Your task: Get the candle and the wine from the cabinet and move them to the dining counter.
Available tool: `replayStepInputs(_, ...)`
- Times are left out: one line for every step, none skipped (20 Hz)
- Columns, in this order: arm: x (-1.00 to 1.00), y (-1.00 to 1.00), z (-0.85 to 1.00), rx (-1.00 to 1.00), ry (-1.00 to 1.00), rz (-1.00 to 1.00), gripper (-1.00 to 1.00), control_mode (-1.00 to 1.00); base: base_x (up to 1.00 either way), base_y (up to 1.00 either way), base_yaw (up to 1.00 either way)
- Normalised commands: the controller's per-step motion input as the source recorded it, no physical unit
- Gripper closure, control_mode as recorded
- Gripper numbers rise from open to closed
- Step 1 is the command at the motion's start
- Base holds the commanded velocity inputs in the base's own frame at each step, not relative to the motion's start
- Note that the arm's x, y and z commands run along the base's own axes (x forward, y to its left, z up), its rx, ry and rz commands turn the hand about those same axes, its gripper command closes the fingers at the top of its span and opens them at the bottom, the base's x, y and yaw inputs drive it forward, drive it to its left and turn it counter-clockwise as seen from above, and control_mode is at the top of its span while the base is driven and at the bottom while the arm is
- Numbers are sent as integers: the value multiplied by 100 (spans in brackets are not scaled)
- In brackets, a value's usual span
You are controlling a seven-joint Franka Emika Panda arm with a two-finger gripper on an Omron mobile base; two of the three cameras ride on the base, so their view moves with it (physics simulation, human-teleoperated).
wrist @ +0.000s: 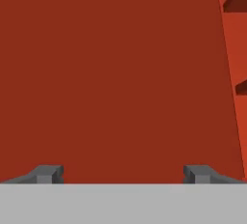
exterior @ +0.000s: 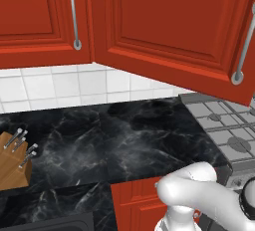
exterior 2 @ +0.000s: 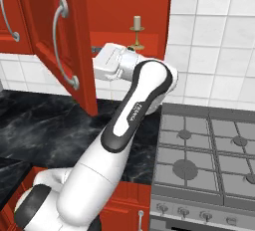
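Arm (exterior 2: 124, 125) raised from lower left, elbow bent, white hand (exterior 2: 110, 61) level in front of open cabinet (exterior 2: 114, 6), behind swung-out door (exterior 2: 60, 41). Gripper (wrist: 123, 174) spread wide, nothing between tips, facing flat red panel close up. Hand's front hidden by door in right base view. Candle (exterior 2: 137, 32) upright on cabinet floor, near back, just beyond wrist. Candlestick foot cut off by arm.

The red wooden wall cabinet (exterior: 164, 21) has smooth, painted raised-panel doors with a soft sheen, and its long curved bar handles (exterior: 74, 17) look like polished silver metal. The black marble worktop (exterior: 124, 140) is glossy with white veining, below a smooth white-tile backsplash (exterior: 74, 88). The pale wooden knife block (exterior: 12, 163) looks matt, the small candlestick (exterior 2: 137, 31) brass-gold.
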Motion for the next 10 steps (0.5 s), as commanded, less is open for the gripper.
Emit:
replayStepInputs(-36, 79, -10, 0, 1, -5, -100, -100, 0, 0, 0)
replayStepInputs(-36, 78, -6, 0, 2, -5, -100, -100, 0, 0, 0)
replayStepInputs(-37, 78, -6, 0, 3, -5, -100, -100, 0, 0, 0)
replayStepInputs(-36, 77, -6, 0, 4, -5, -100, -100, 0, 0, 0)
replayStepInputs(-36, 76, -6, 0, 3, -5, -100, -100, 0, 0, 0)
replayStepInputs(-36, 78, -6, 0, 2, -6, -100, -100, 0, 0, 0)
replayStepInputs(-36, 79, -5, 0, 2, -7, -100, -100, 0, 0, 0)
replayStepInputs(-36, 75, -4, 0, 1, -7, -100, -100, 0, 0, 0)
replayStepInputs(-36, 76, -3, 0, 0, -8, -100, -100, 0, 0, 0)
replayStepInputs(-35, 76, 0, 0, 0, -9, -100, -100, 0, 0, 0)
